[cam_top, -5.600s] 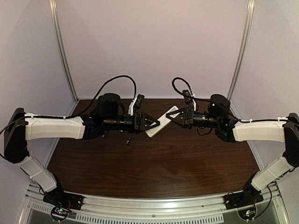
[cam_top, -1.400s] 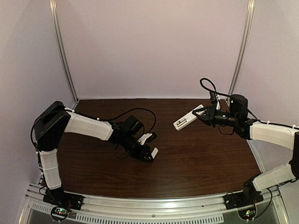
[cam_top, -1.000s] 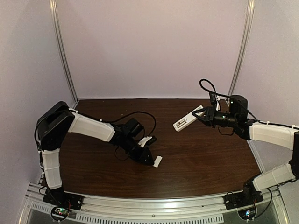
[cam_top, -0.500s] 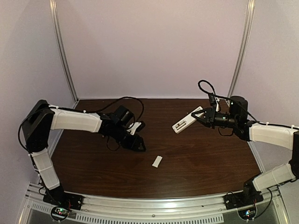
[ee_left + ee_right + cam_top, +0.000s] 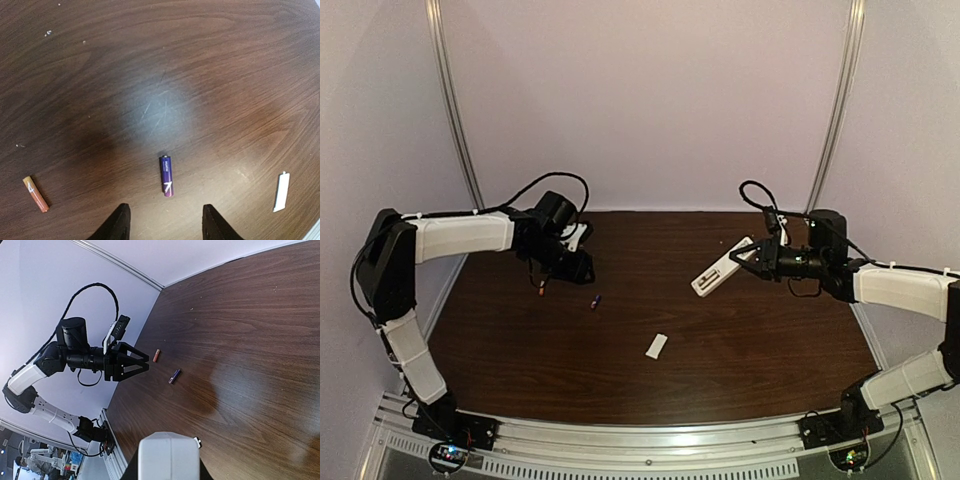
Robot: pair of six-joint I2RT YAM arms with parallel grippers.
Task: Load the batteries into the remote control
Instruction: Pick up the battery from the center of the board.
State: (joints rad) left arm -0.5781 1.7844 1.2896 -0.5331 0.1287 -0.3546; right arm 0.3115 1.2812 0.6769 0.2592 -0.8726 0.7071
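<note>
My right gripper is shut on one end of the white remote control and holds it in the air at the back right; the remote's end fills the bottom of the right wrist view. My left gripper is open and empty, above the table at the back left. The bluish-purple battery lies just ahead of its open jaws. The orange-red battery lies further left. Both batteries also show in the right wrist view, the purple one and the orange one.
A small flat white cover piece lies on the dark wooden table near the front middle; it also shows in the left wrist view. Purple walls and metal posts close in the back and sides.
My left gripper let go of the white cover piece on the table, then moved back and left to above the batteries. My right gripper kept the remote and dipped slightly.
</note>
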